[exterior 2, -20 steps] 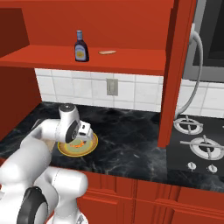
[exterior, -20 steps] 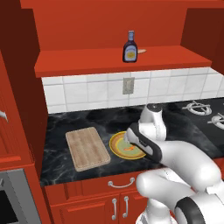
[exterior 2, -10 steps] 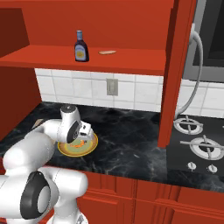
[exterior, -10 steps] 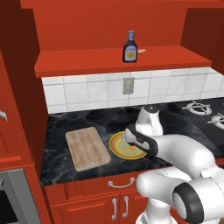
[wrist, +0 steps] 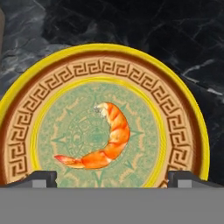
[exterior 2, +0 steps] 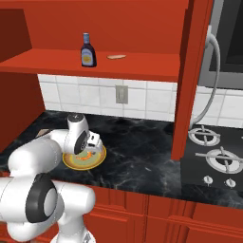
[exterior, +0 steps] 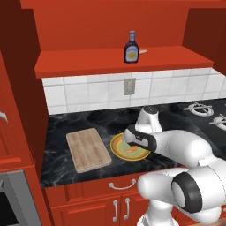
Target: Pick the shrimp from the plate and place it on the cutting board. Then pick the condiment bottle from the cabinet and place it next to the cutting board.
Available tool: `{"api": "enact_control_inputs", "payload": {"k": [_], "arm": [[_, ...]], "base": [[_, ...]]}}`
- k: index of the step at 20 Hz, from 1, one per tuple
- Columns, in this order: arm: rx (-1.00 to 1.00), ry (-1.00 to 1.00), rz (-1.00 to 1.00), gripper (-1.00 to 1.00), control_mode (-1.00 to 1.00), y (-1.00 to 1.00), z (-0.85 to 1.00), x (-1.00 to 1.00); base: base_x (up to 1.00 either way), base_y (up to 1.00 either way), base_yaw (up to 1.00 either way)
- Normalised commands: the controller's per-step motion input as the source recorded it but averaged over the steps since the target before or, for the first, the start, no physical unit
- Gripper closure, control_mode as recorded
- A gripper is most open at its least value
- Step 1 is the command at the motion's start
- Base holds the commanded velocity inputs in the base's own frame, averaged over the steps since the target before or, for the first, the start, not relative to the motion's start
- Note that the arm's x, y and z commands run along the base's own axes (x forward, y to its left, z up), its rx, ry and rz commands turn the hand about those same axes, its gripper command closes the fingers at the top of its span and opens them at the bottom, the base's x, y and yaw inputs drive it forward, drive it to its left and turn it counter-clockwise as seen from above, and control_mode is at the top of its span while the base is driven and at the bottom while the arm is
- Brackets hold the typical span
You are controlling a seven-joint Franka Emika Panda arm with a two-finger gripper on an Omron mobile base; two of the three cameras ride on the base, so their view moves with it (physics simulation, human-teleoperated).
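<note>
Fingers spread, the gripper [wrist: 112,177] hangs directly above the shrimp [wrist: 103,142] lying mid-plate [wrist: 183,127], apparently in the first pick, with a straight descent and pinch seemingly next before carrying it sideways to the cutting board [exterior: 87,149].

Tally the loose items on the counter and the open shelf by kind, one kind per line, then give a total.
Shrimp: 1, lying on the plate
Plate: 1, on the counter
Cutting board: 1, on the counter beside the plate
Condiment bottle: 1, upright on the shelf
Small flat tan thing: 1, on the shelf near the bottle
Total: 5
</note>
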Motion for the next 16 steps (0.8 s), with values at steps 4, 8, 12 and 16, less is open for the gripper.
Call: {"api": "enact_control_inputs", "payload": {"k": [4,8,12,16], "arm": [[0.0,0.0,-0.02,-1.0,-1.0,0.0,-0.18,0.01],[0.0,0.0,-0.02,-1.0,-1.0,0.0,-0.19,0.01],[0.0,0.0,-0.01,-1.0,-1.0,0.0,-0.11,0.04],[0.0,0.0,-0.02,-1.0,-1.0,0.0,-0.06,0.1]], "base": [[0.0,0.0,0.0],[0.0,0.0,0.0],[0.0,0.0,0.0],[0.0,0.0,0.0]]}}
